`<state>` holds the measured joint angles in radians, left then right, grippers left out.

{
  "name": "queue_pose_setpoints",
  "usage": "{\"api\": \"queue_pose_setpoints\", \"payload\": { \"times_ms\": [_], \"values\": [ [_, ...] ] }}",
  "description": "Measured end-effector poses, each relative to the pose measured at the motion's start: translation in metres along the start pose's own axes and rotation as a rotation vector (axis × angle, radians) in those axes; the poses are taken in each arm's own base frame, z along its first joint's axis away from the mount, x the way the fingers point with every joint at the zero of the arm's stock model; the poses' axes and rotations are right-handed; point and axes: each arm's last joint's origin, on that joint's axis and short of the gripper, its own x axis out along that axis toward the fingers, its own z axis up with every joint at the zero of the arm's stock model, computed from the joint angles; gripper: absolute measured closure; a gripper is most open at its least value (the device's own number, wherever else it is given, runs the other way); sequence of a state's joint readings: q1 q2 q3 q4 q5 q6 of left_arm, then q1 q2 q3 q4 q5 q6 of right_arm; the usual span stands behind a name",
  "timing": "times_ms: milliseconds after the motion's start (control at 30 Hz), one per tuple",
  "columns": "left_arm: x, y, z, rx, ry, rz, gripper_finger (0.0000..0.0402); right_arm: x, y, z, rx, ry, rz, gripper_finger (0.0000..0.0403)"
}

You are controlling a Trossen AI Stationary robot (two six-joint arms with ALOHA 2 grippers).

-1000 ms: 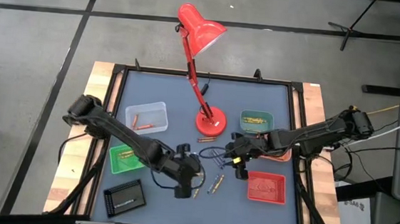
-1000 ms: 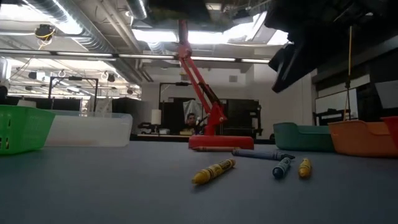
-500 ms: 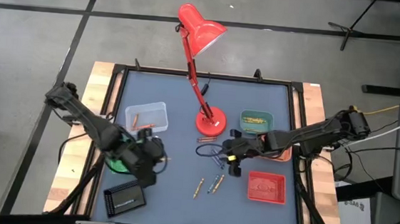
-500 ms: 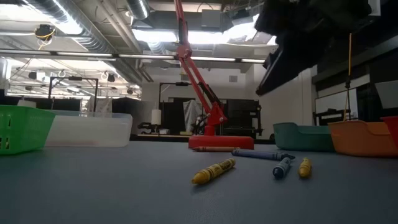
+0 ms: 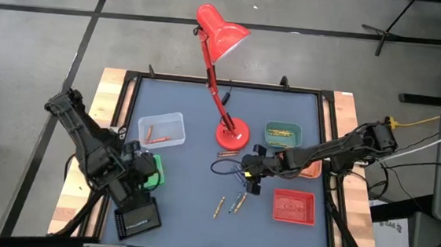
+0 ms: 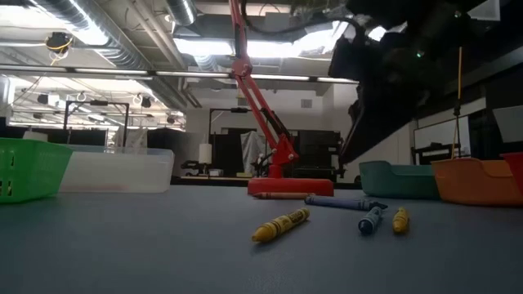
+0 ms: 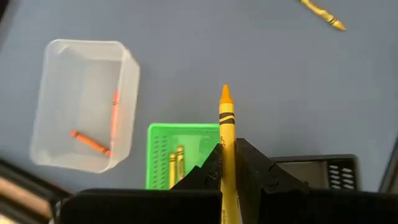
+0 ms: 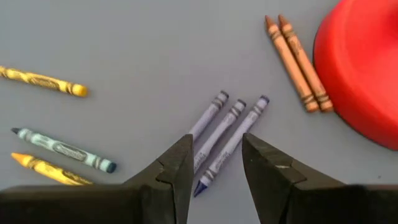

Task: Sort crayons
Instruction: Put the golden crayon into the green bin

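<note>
Desk: Widest first, please.

Field: Blue-grey table [image 5: 199, 98] seen from overhead, red desk lamp [image 5: 221, 30] rising from a base just toward 12 o'clock of the middle. Left arm at 8 o'clock, right arm reaching in from 3 o'clock. Clear tray [image 5: 163, 119] at 10 o'clock, green tray [image 7: 180, 127] at 8 o'clock, black box [image 5: 136, 218] at 7 o'clock.

Desk: And the tools?

Field: Left gripper [image 7: 227, 152] pinching a yellow crayon [image 7: 226, 124] between pressed-together fingers, raised above the green tray, where 2 yellow crayons [image 7: 174, 165] already lie. Right gripper [image 8: 217, 140] part open, poised over 3 purple crayons [image 8: 225, 121] lying side by side, touching or nearly so, near the table's middle, with 2 orange crayons [image 8: 297, 53] against the lamp base.

Desk: Advice for the step in hand?

Field: Probably a drop into the green tray. Best to centre the crayon's whole length inside the rim, lower it before letting go, and keep clear of the clear tray toward 12 o'clock. For the right side, best to straddle only 1 purple crayon, the outermost, and close along its middle; crowding could drag a neighbour.
</note>
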<state>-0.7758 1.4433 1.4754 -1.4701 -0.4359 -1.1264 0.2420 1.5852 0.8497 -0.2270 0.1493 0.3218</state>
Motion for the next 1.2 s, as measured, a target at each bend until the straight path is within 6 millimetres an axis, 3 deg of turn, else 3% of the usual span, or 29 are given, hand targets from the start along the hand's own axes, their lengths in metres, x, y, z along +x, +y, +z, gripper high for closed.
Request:
{"api": "queue_pose_setpoints", "payload": {
  "times_ms": [100, 233, 467, 800, 1200],
  "values": [
    [0.000, -0.001, -0.009, 0.000, -0.009, 0.030, 0.0396, 0.004, 0.000, -0.002, -0.002, 0.013, -0.005, 0.0269],
    [0.014, -0.002, -0.026, -0.005, 0.004, 0.085, 0.0396, 0.005, 0.000, -0.002, -0.002, 0.014, -0.007, 0.0269],
    [0.060, -0.001, -0.060, -0.044, 0.041, 0.175, 0.0396, 0.005, -0.002, -0.001, 0.020, -0.014, -0.091, 0.0269],
    [0.122, 0.005, -0.094, -0.077, 0.034, 0.145, 0.0396, 0.005, -0.003, -0.001, 0.075, -0.021, -0.104, 0.0269],
    [0.136, 0.014, -0.104, -0.135, 0.048, 0.185, 0.0378, 0.005, -0.003, -0.001, 0.074, -0.020, -0.107, 0.0269]
  ]
}}
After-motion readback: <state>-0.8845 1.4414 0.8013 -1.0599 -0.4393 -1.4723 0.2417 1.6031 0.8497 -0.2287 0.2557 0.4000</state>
